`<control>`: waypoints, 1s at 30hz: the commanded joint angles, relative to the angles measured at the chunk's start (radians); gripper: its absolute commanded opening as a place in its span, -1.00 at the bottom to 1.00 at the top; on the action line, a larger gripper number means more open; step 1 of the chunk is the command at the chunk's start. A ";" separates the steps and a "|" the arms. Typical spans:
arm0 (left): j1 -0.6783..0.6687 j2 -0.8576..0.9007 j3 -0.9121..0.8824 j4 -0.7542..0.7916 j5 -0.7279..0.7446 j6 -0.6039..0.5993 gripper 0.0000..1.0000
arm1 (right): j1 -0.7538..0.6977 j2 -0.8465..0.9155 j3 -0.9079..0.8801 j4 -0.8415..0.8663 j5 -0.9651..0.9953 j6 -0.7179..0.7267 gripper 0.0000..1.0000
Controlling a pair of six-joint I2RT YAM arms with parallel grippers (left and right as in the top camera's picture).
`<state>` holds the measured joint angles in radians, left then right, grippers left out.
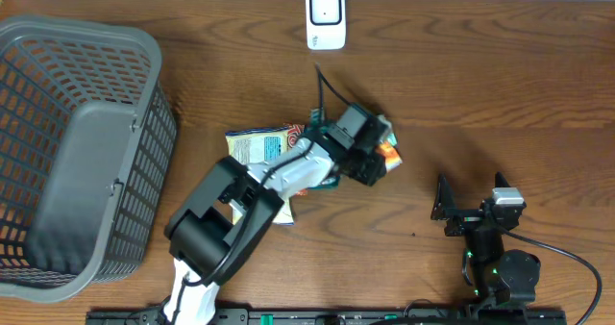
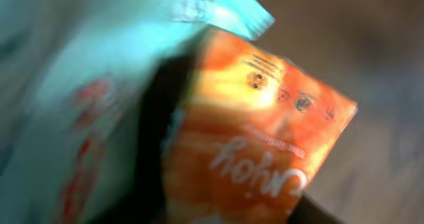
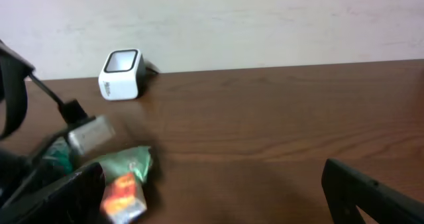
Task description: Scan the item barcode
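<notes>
A small orange snack packet (image 1: 388, 155) lies at the tip of my left gripper (image 1: 377, 159), mid-table. In the left wrist view the orange packet (image 2: 265, 138) fills the middle of the frame, blurred, with a dark finger (image 2: 154, 144) on its left and a dark corner at its lower right; whether the jaws grip it is unclear. A teal packet (image 2: 99, 85) lies behind it. The white barcode scanner (image 1: 326, 17) stands at the table's far edge, well beyond the packet. My right gripper (image 1: 459, 208) rests open at the front right with nothing between its fingers, the orange packet (image 3: 122, 196) to its left.
A grey mesh basket (image 1: 77, 152) takes up the left side of the table. A pale printed packet (image 1: 261, 144) and a green packet (image 3: 129, 163) lie under and beside the left arm. The scanner's cable trails behind it.
</notes>
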<state>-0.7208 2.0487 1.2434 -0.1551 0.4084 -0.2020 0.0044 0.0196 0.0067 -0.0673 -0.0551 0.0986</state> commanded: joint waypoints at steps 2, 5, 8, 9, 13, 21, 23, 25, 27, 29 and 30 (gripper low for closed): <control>0.108 -0.005 0.013 -0.022 -0.137 0.021 0.34 | 0.006 0.000 -0.001 -0.005 0.001 0.001 0.98; 0.156 -0.043 0.042 -0.051 -0.137 0.024 0.61 | 0.006 0.000 -0.001 -0.005 0.001 0.001 0.99; 0.180 -0.120 0.069 -0.083 -0.137 0.091 0.79 | 0.006 0.000 -0.001 -0.005 0.001 0.001 0.99; 0.181 -0.151 0.075 -0.087 -0.138 0.124 0.84 | 0.006 0.000 -0.001 -0.004 0.001 0.001 0.99; 0.172 -0.303 0.099 -0.085 -0.180 0.189 1.00 | 0.006 0.000 -0.001 -0.004 0.001 0.001 0.98; 0.166 -0.611 0.149 0.119 -0.431 0.336 0.99 | 0.006 0.000 -0.001 -0.005 0.001 0.001 0.98; 0.166 -0.673 0.149 0.184 -0.516 0.384 0.99 | 0.006 0.000 -0.001 -0.005 0.001 0.001 0.99; 0.166 -0.733 0.149 0.199 -0.568 0.476 0.98 | 0.006 0.000 -0.001 -0.005 0.001 0.001 0.98; 0.166 -0.795 0.149 0.170 -0.628 0.575 0.98 | 0.006 0.000 -0.001 -0.004 0.001 0.001 0.98; 0.166 -0.855 0.149 0.114 -0.715 0.640 0.96 | 0.006 0.000 -0.001 -0.005 0.001 0.001 0.99; 0.166 -0.882 0.149 0.080 -0.757 0.661 0.96 | 0.006 0.000 -0.001 -0.004 0.001 0.001 0.99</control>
<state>-0.5583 1.2362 1.3846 -0.0193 -0.1478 0.2901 0.0044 0.0196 0.0067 -0.0673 -0.0551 0.0982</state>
